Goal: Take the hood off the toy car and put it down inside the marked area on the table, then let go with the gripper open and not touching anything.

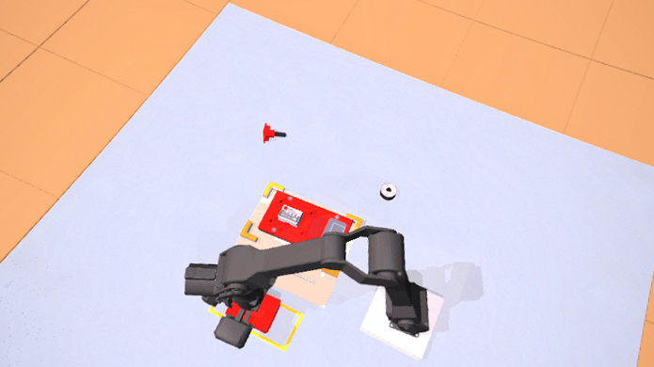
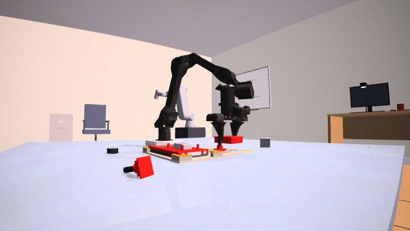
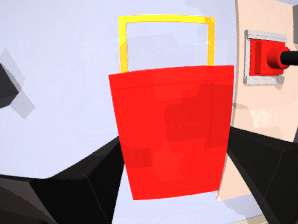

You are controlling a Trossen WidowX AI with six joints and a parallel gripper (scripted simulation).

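Pale blue tabletop (image 1: pixel 475 193) (image 2: pixel 258 195) (image 3: pixel 65 100). Low in the top view, the pincer (image 1: pixel 249 307) (image 2: pixel 228 137) (image 3: pixel 173 136) stands wide, gripping the red hood (image 1: pixel 268 313) (image 2: pixel 233 139) (image 3: pixel 175 120). It should sink slowly, flat, inside the yellow lines (image 1: pixel 295 331) (image 2: pixel 246 150) (image 3: pixel 167 19).

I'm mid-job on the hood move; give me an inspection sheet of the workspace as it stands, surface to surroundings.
Surface: pale blue tabletop; no damage seen.
Job's things: flat red hood held above the yellow-outlined rectangle; red toy car on its beige board, hood off.
Clutter: red knob with black stem; small round black-sided disc; grey cube.
Gripper: shut on the hood.
Cables: nothing seen.
Surroundings: blue-grey office chair, whiteboard, desk with monitor.
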